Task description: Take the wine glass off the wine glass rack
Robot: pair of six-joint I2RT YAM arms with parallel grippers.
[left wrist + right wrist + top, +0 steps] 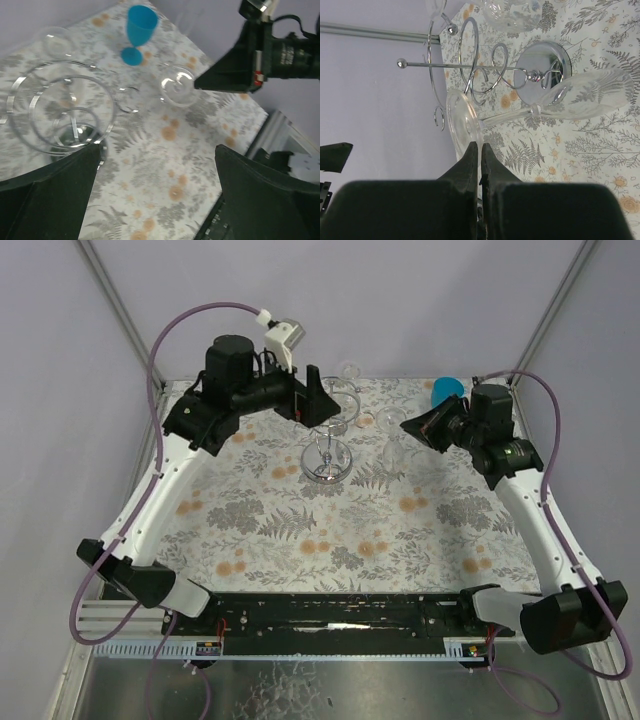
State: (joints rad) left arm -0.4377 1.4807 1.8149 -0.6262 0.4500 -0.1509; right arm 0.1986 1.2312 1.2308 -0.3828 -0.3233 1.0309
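Your right end effector (480,146) is pinched nearly closed on the foot of the wine glass (590,95), which hangs right of the wine glass rack (328,470) in the overhead view, seemingly free. Your left end effector (157,147) gapes wide, empty. Next, draw it rightward and hold it up for your left end effector to take.
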